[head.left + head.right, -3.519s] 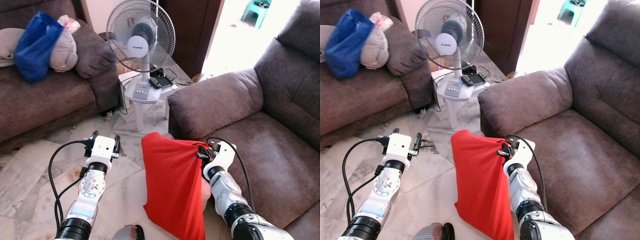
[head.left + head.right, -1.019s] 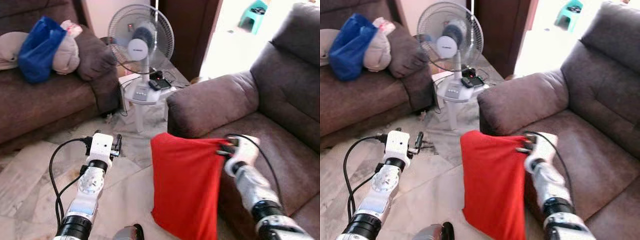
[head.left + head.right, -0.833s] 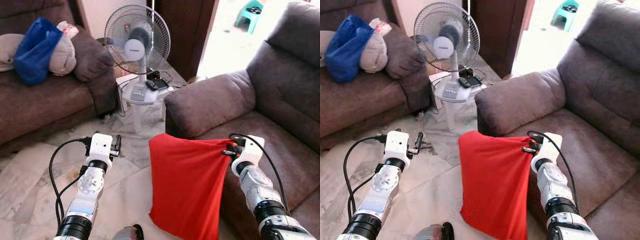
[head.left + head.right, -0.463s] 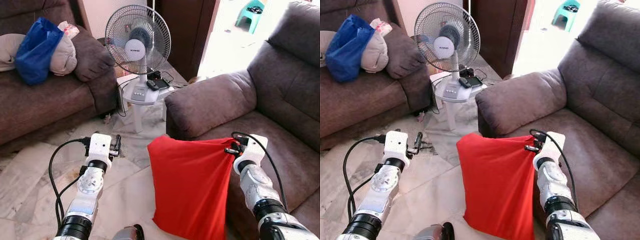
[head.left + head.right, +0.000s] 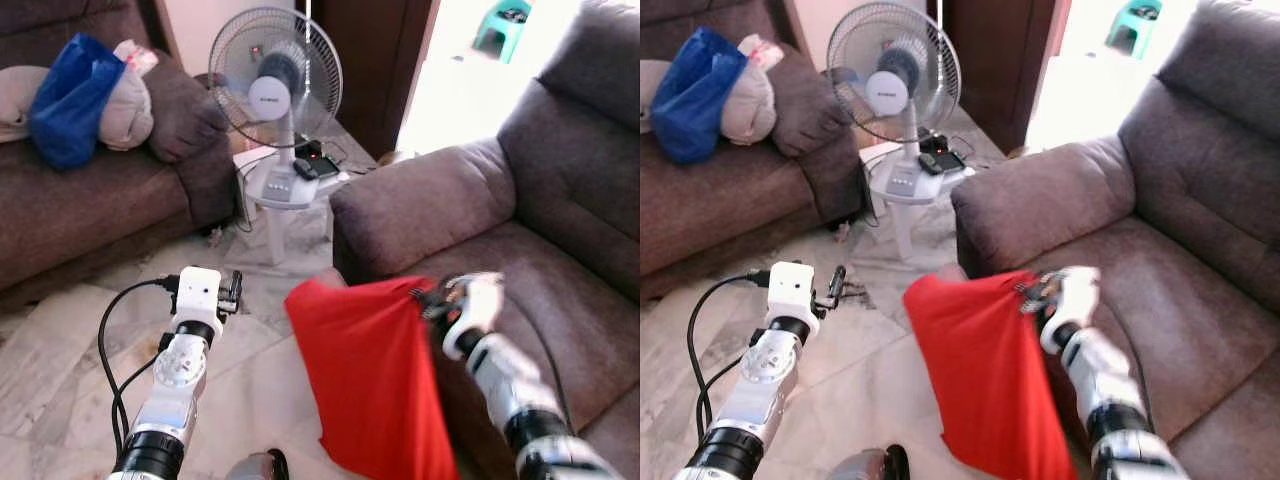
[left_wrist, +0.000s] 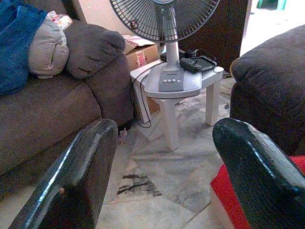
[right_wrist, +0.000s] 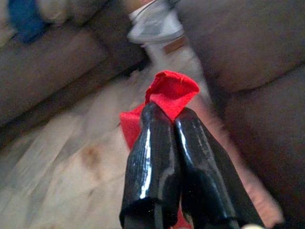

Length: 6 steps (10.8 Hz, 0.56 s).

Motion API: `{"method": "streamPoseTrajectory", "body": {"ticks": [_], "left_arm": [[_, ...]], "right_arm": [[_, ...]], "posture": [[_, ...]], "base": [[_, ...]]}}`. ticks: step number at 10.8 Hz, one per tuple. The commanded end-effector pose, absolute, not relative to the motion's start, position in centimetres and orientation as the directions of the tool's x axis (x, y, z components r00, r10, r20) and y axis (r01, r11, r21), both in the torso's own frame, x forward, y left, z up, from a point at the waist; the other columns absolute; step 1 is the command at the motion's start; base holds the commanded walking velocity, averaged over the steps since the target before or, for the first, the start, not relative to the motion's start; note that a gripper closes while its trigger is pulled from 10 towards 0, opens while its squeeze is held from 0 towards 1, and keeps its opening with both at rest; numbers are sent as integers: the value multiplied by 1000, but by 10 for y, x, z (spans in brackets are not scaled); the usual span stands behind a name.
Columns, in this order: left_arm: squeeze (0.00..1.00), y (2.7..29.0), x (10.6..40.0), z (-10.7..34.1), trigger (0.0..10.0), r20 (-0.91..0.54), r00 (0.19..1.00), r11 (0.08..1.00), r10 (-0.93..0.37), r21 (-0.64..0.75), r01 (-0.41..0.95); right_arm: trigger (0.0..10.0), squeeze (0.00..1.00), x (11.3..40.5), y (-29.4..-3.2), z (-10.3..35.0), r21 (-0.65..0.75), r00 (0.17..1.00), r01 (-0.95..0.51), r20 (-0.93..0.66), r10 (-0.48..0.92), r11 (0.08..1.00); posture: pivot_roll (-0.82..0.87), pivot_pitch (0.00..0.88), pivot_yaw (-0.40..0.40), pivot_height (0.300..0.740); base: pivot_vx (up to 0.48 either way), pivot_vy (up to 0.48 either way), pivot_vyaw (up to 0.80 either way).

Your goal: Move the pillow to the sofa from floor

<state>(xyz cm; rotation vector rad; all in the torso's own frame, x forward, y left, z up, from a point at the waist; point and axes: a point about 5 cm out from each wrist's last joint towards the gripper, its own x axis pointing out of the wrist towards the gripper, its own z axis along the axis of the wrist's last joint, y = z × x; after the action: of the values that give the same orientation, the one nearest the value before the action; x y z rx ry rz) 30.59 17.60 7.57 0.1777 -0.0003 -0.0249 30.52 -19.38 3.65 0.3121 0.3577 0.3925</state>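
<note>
- The right hand (image 5: 432, 297) is clenched on the top corner of the red pillow (image 5: 372, 385); in the right wrist view its 2 black fingers (image 7: 157, 157) are pressed together with a fold of red cloth pinched at their tips.
- The pillow still rests on the floor, its red cloth pulled up by that grip, its top edge just in front of the near sofa's armrest and its lower end beside the seat front.
- The near sofa (image 5: 560, 270), brown, fills the scene from 1 to 4 o'clock; the pillow stands on the floor at about 5 o'clock, just off the seat's front edge and not resting on the cushion.
- The right arm is blurred in both eye views.
- The left hand (image 5: 207, 290) is held out over the marble floor at about 8 o'clock, well apart from the pillow. Its 2 fingers (image 6: 78, 179) are spread wide and grasp nothing.
- A standing fan (image 5: 280, 80) sits on a small white tabletop (image 5: 300, 185) at 12 o'clock, between the 2 sofas, with dark gadgets lying beside its base.
- A second brown sofa (image 5: 90, 210) runs along 10 to 11 o'clock, carrying a blue bag (image 5: 70, 95) and a grey cushion (image 5: 125, 110) against its armrest.
- Bright daylight comes through a doorway at about 1 o'clock, where a green stool (image 5: 505, 20) stands.
</note>
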Motion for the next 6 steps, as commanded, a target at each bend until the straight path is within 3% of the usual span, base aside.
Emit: {"method": "streamPoseTrajectory", "body": {"ticks": [1,3,6], "left_arm": [[0,177,307,78,10000,-5,1000,988,-26,152,26],[0,176,306,72,10000,-48,998,997,-38,62,41],[0,199,300,59,10000,-127,990,995,62,-71,-71]], "right_arm": [[10000,0,315,-195,62,326,870,-403,-154,469,855],[10000,0,310,-189,65,343,810,-512,-112,576,787],[10000,0,296,-176,75,350,685,-672,-40,728,652]], "posture": [[98,20,-30,740],[102,22,-32,740],[100,24,-32,740]], "base": [[0,0,0],[0,0,0],[0,0,0]]}}
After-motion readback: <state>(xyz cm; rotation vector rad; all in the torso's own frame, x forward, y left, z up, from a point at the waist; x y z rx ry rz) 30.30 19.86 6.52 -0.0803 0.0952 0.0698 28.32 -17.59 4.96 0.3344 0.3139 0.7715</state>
